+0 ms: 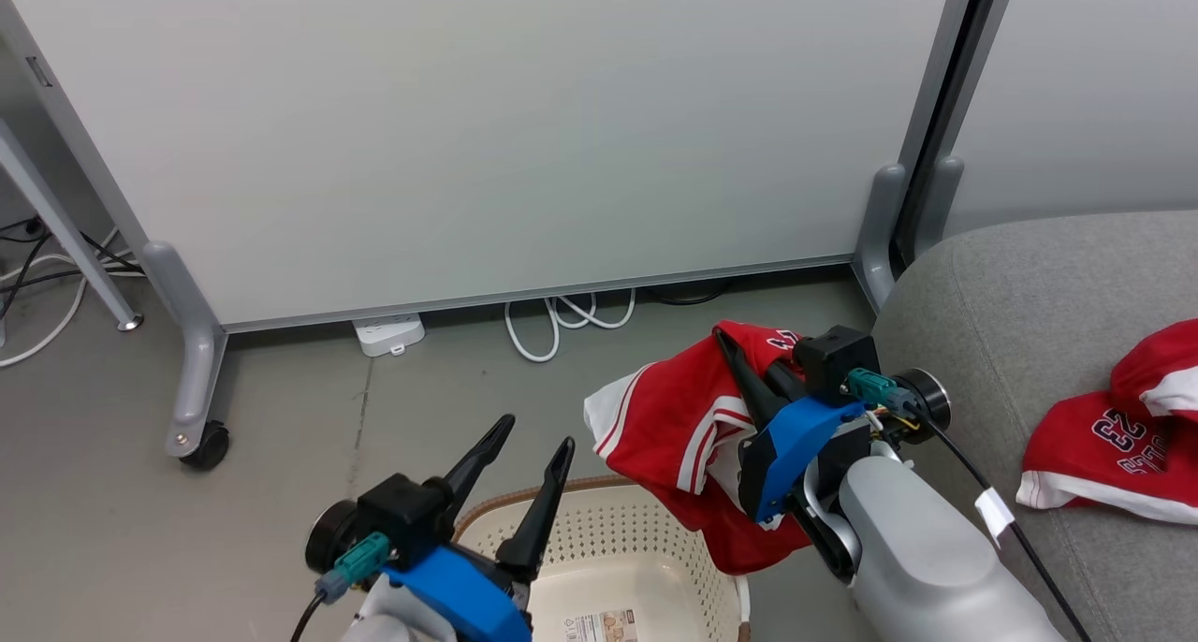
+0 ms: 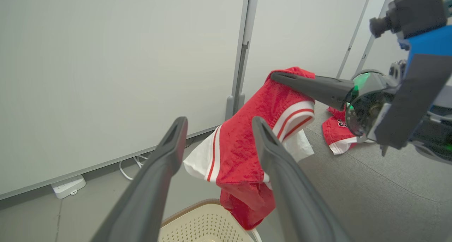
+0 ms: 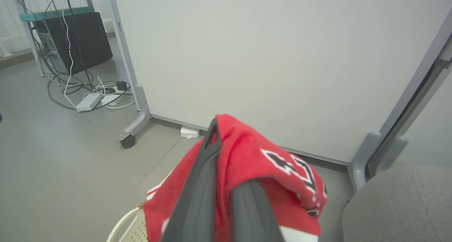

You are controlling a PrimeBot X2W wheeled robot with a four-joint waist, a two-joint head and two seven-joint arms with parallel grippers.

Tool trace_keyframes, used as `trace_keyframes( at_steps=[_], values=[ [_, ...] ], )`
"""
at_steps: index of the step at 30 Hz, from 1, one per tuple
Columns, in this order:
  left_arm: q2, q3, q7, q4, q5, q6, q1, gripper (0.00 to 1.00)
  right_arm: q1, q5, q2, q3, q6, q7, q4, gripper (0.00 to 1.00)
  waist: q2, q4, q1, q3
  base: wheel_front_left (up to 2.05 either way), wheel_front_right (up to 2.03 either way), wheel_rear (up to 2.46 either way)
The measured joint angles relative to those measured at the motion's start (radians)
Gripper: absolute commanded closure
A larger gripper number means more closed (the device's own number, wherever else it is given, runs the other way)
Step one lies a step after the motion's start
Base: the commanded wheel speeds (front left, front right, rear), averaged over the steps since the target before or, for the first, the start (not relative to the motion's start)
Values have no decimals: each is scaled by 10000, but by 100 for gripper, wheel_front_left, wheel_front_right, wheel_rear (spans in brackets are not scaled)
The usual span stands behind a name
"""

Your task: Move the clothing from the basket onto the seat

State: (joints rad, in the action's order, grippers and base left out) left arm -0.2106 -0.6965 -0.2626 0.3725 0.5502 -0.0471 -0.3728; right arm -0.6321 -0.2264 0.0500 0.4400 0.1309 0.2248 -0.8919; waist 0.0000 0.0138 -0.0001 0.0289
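Note:
My right gripper (image 1: 725, 342) is shut on a red garment with white trim (image 1: 669, 427), which hangs in the air over the right end of the cream basket (image 1: 599, 539). In the right wrist view the red cloth (image 3: 268, 164) drapes over the closed fingers (image 3: 208, 171). Another red piece marked "23" (image 1: 1114, 436) lies on the grey seat (image 1: 1020, 286) at the right. My left gripper (image 1: 533, 441) stands open above the basket's left part, holding nothing. In the left wrist view the hanging garment (image 2: 243, 146) is just beyond the open fingers (image 2: 169, 150).
A white partition panel on castors (image 1: 468, 127) stands behind the basket, with a power strip (image 1: 388, 333) and white cable coils (image 1: 562, 319) at its foot. A table leg (image 1: 65, 230) and more cables sit at the far left. Grey floor surrounds the basket.

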Motion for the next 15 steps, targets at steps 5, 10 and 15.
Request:
trace_keyframes(
  at_steps=[5, 10, 15],
  values=[
    [-54, 911, 0, -297, -640, -8, 1241, 0, 155, 71, 0, -82, 0, -56, 232, 100, 0, -43, 0, -23, 0, 0, 0],
    [59, 1653, -2, -468, -1099, -138, 2013, 0, 247, 186, 0, -259, 0, -148, 364, 100, 0, -75, 0, -58, 0, 0, 0],
    [282, 2077, 0, -479, -1505, -351, 2313, 0, 372, 318, 0, -428, 0, -222, 512, 100, 0, -52, 0, -83, 0, 0, 0]
  ],
)
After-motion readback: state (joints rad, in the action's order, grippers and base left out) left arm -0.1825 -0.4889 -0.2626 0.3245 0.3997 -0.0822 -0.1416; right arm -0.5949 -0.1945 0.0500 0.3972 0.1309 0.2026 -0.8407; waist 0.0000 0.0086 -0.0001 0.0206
